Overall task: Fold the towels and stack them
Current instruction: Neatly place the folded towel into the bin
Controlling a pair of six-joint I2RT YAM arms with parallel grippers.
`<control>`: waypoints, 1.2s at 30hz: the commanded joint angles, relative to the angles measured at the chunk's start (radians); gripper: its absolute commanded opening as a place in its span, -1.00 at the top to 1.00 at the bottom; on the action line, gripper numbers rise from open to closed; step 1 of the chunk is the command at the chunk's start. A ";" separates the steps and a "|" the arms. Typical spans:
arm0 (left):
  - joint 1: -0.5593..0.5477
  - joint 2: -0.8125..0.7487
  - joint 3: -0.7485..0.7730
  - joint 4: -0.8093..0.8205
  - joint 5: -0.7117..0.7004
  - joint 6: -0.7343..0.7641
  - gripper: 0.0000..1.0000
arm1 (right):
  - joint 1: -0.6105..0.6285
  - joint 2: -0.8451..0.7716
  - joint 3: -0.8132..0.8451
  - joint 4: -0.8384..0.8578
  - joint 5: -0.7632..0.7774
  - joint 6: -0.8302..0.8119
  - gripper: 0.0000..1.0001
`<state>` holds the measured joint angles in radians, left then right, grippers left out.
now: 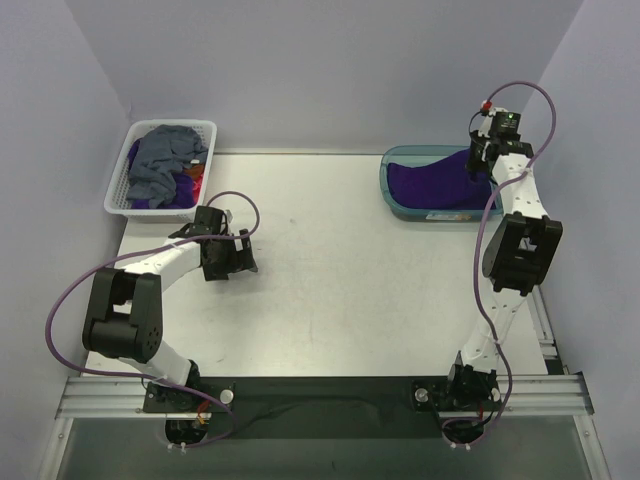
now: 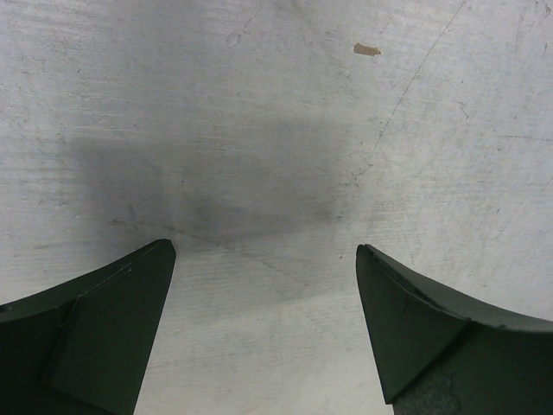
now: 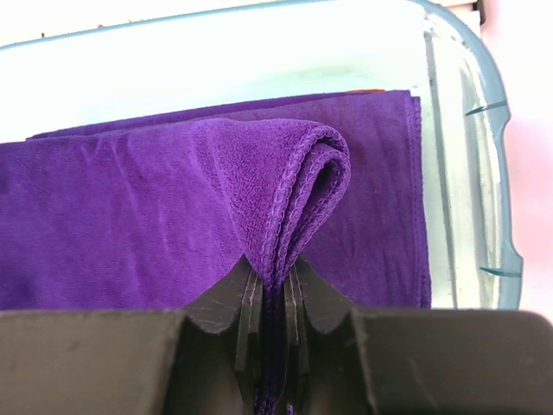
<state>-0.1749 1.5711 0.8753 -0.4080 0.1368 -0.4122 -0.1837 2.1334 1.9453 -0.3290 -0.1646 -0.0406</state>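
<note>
1. Purple towel (image 3: pixel 155 199) lies in the tub (image 3: pixel 484 130), with one raised fold pinched in the right gripper (image 3: pixel 275 281).
2. Grey towel (image 1: pixel 165 160) is heaped in the basket (image 1: pixel 118 195), near the left gripper (image 2: pixel 266 259), which is spread over the table (image 2: pixel 259 104).

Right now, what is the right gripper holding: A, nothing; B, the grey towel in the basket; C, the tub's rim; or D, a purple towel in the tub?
D: the right gripper is shut on a raised fold of the purple towel that lies in the tub.
</note>
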 commanded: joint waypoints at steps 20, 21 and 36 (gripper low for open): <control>0.005 0.007 0.042 0.003 0.032 0.009 -0.95 | -0.008 -0.115 0.046 0.015 -0.009 -0.039 1.00; 0.005 0.007 0.041 0.005 0.033 0.009 -0.95 | -0.008 -0.116 0.047 0.015 -0.010 -0.039 1.00; 0.005 0.012 0.042 0.005 0.044 0.009 -0.95 | -0.017 -0.093 0.057 0.016 -0.001 -0.058 0.94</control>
<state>-0.1749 1.5753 0.8791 -0.4080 0.1619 -0.4122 -0.1848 2.0857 1.9556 -0.3264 -0.1719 -0.0757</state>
